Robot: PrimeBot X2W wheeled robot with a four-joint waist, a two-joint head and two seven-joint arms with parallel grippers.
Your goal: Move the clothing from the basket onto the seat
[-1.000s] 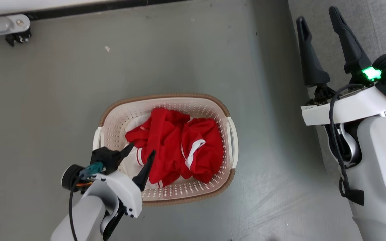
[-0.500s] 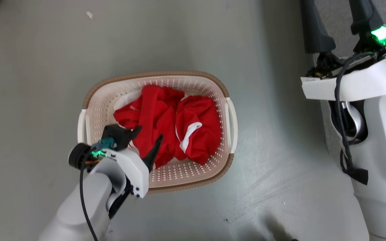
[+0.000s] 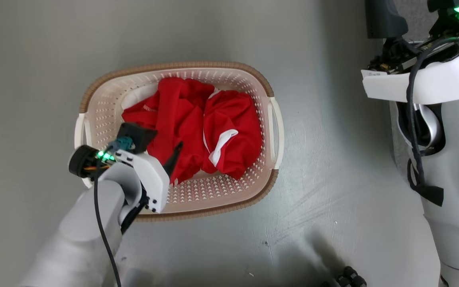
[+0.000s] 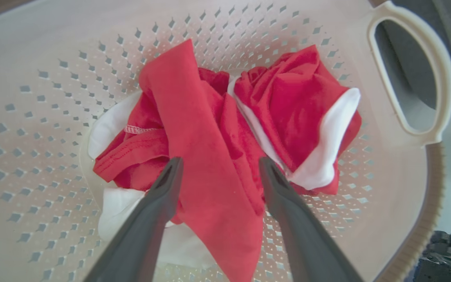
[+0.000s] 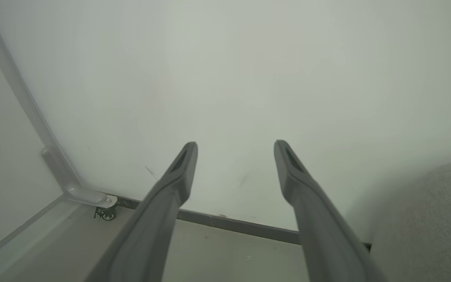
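Note:
The cream basket (image 3: 173,65) stands on the grey floor, holding the bright red clothing (image 3: 213,119) with white trim in a crumpled heap. My left gripper (image 3: 165,140) reaches down into the basket from its near left side. In the left wrist view it (image 4: 220,162) is open, its two fingers straddling a long red fold of the clothing (image 4: 202,129) without pinching it. My right gripper (image 5: 235,147) is open and holds nothing, raised at the far right and pointing at the wall. The grey seat (image 5: 425,219) shows as a rounded corner beside it.
The basket's white handle (image 4: 409,70) lies to the right of the heap. A pale wall with a dark baseboard (image 5: 229,223) and a metal bracket on a caster (image 5: 106,211) stand ahead of the right gripper. Small black parts (image 3: 349,277) sit on the floor at the near edge.
The head camera has tilted down, shifting the whole picture. The left gripper has sunk deeper into the basket onto the red heap, still open. The right gripper stays open.

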